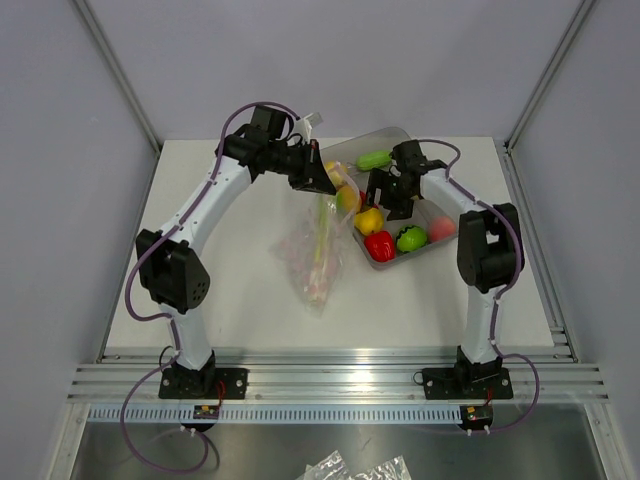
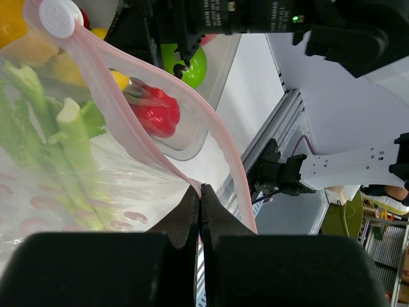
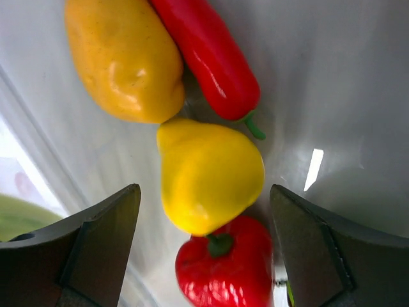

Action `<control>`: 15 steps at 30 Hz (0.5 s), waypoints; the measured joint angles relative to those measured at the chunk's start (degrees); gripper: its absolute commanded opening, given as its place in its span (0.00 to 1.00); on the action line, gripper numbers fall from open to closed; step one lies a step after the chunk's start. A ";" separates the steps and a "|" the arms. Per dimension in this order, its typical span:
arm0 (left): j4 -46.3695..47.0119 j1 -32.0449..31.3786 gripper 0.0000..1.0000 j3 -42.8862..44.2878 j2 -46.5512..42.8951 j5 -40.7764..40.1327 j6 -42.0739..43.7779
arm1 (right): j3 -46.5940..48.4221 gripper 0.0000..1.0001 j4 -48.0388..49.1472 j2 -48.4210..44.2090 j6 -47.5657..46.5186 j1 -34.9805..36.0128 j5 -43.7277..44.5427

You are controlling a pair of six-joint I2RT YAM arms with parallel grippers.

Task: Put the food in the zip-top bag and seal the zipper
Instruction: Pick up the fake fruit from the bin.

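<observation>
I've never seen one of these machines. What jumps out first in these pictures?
The bright toy food: a yellow pear, a red pepper and a red chilli lie in a grey tray toward the back of the table, with the right claw open over the pear. To its left, the left claw pinches the edge of a clear zip-top bag holding green stalks.

**Reporter:** The left arm (image 1: pixel 213 205) and right arm (image 1: pixel 478 318), what finish?

**Photographer:** White shells, black joints, purple cables (image 1: pixel 245 108) looping alongside. Left claw (image 2: pixel 200 192) and right claw (image 3: pixel 204 198) are matte black, and both bases (image 1: pixel 205 383) are black too.
</observation>
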 measured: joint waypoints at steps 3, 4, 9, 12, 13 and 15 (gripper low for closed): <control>0.04 0.00 0.00 0.00 0.00 0.00 -0.02 | 0.02 0.89 0.94 2.89 0.33 0.13 -1.79; 0.04 0.00 0.00 0.00 0.00 0.00 -0.04 | 0.04 0.90 1.14 3.76 0.42 0.20 -2.12; 0.09 0.00 0.00 0.00 0.00 0.00 -0.26 | 0.07 0.74 1.53 5.92 0.92 0.55 -3.30; 0.11 0.00 0.00 0.00 0.00 0.00 -0.28 | 0.07 0.53 1.86 5.97 1.33 0.72 -3.34; 0.13 0.00 0.00 -0.02 0.00 0.00 -0.26 | 0.07 0.43 2.10 5.95 1.60 0.74 -3.23; 0.20 0.00 0.00 -0.15 0.00 0.00 -0.28 | -0.28 0.37 2.73 5.55 1.99 0.74 -2.86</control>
